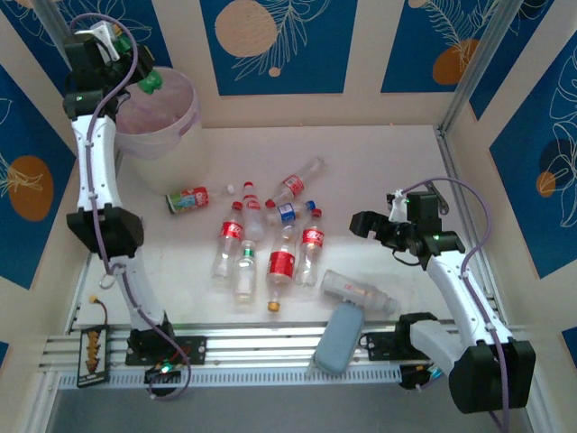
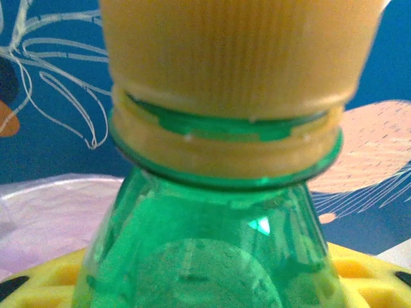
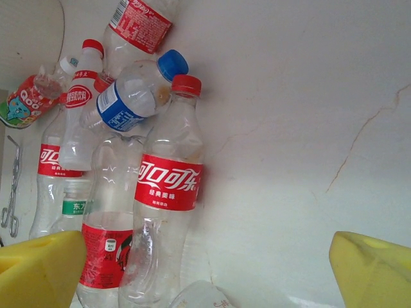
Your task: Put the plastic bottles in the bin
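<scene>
Holding a green bottle (image 1: 151, 84) in the left claw (image 1: 137, 78), raised high over the far-left corner of the desk (image 1: 379, 162) and, by the top view, partly above the mouth of the bin (image 1: 185, 113). Seen from the left wrist as a green shoulder under a yellowish cap (image 2: 237, 51), close to the lens, with yellow pads (image 2: 45, 282) showing low at both sides of the body and pale bin plastic below to the left. Pinched on the bottle, then, not spread. Judged as the carry step for this one bottle (still under way, drop not yet). Calls next for little: moving on to a position inside the rim rather than over it, then parting the pads and letting go. Risk, if off-centre, of a bounce off the wide rim back onto the desk.

Hovering meanwhile over the right half of the desk, the right claw (image 1: 374, 225), spread wide with nothing between its yellow fingertips (image 3: 38, 273), facing the heap. Plenty left to do: a pile of bottles (image 1: 270, 239) lying criss-cross mid-desk, among them a red-labelled bottle (image 3: 168, 192) with a red cap and a blue-labelled bottle (image 3: 131, 96) resting across its neighbours. Also a further clear bottle (image 1: 356, 290) set apart, just beside a grey-blue pad (image 1: 340, 341). Early in the task, by that count. For the right side, needs a reach down across the body of one bottle lying free on top, avoiding two at once.
</scene>
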Action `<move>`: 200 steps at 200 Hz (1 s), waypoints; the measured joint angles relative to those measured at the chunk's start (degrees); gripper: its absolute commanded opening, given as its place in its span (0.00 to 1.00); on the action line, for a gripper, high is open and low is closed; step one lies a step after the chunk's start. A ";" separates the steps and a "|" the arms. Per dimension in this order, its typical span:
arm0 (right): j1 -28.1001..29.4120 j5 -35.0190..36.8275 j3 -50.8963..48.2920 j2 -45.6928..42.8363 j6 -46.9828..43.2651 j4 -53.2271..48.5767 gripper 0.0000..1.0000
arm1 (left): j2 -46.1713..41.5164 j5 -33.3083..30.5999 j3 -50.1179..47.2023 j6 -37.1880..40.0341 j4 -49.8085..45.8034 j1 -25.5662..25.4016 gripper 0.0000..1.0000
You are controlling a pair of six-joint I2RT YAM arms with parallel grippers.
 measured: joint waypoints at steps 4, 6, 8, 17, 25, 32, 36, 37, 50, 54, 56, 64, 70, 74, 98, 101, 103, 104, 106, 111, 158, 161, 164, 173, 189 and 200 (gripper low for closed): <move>0.02 0.04 0.00 -0.02 0.00 0.00 0.97 | 0.76 0.00 0.66 0.39 -0.81 -0.02 0.00; 0.00 0.04 0.00 -0.02 0.00 0.00 0.97 | 1.14 0.00 0.85 0.61 -1.25 -0.02 0.00; 0.00 0.04 0.00 -0.02 0.00 0.00 0.97 | 1.46 0.00 1.03 0.87 -1.70 -0.04 0.00; -0.02 0.07 0.00 -0.04 0.00 0.00 0.97 | 2.49 0.00 1.33 1.77 -3.67 -0.04 0.00; -0.09 0.11 0.00 -0.04 0.00 0.00 0.97 | 3.34 0.00 1.38 2.69 -5.35 -0.04 0.00; -0.11 0.17 0.00 -0.04 0.00 -0.02 0.97 | 4.11 0.00 1.38 3.39 -6.75 -0.04 0.00; -0.13 0.26 0.00 -0.04 0.00 -0.02 0.97 | 4.55 0.00 1.38 3.98 -7.63 -0.04 0.00; -0.15 0.26 0.00 -0.04 0.00 -0.02 0.97 | 4.61 0.00 1.38 4.04 -7.76 -0.04 0.00; -0.26 0.39 0.00 -0.04 0.00 -0.02 0.97 | 5.38 0.02 0.94 5.53 -9.84 -0.09 0.00; -0.26 0.48 0.00 -0.04 0.00 -0.02 0.97 | 5.44 0.00 0.72 5.88 -10.29 -0.09 0.00; -0.26 0.48 0.00 -0.04 0.00 0.00 0.97 | 5.44 0.02 0.52 6.10 -10.43 -0.09 0.00; -0.26 0.50 0.00 -0.04 0.00 0.00 0.97 | 5.44 0.04 -0.20 6.95 -11.26 -0.11 0.00; -0.26 0.50 0.00 -0.04 0.00 0.00 0.97 | 5.44 0.13 -0.55 7.48 -11.63 -0.11 0.00; -0.26 0.50 0.00 -0.04 0.00 0.00 0.97 | 5.44 0.26 -0.81 7.69 -11.78 -0.13 0.00; -0.26 0.50 -0.22 -0.04 0.02 0.04 0.97 | 5.68 0.70 -1.84 9.57 -13.00 -0.13 0.00; -0.26 0.48 -0.26 -0.04 0.02 0.04 0.97 | 5.79 0.74 -1.86 9.66 -13.09 -0.13 0.00; -0.26 0.50 -0.31 -0.04 0.02 0.02 0.97 | 5.86 0.81 -1.88 9.84 -13.11 -0.13 0.00; -0.26 0.50 -0.33 -0.04 0.02 0.02 0.97 | 5.88 0.83 -1.88 9.92 -13.14 -0.13 0.00; -0.26 0.50 -0.37 -0.04 0.02 0.02 0.97 | 5.99 0.87 -1.90 10.08 -13.22 -0.13 0.00; -0.26 0.50 -0.44 -0.04 0.02 -0.02 0.97 | 6.21 0.90 -1.92 10.27 -13.35 -0.13 0.00; -0.26 1.07 -0.61 -0.07 0.00 -0.04 0.97 | 9.05 1.44 -3.98 11.76 -14.19 -0.13 0.04; -0.26 1.09 -0.61 -0.07 0.02 -0.04 0.97 | 9.22 1.49 -4.07 11.85 -14.21 -0.13 0.09; -0.26 1.11 -0.61 -0.07 0.02 -0.04 0.97 | 9.42 1.53 -4.11 11.93 -14.27 -0.15 0.17; -0.26 1.11 -0.61 -0.07 0.02 -0.04 0.97 | 9.86 1.55 -4.26 12.07 -14.40 -0.15 0.31; -0.26 1.14 -0.63 -0.07 0.00 -0.04 0.97 | 10.12 1.92 -4.52 12.09 -14.64 -0.15 0.48; -0.26 1.14 -0.63 -0.09 0.02 -0.04 0.97 | 10.14 2.19 -4.52 12.11 -14.62 -0.15 0.58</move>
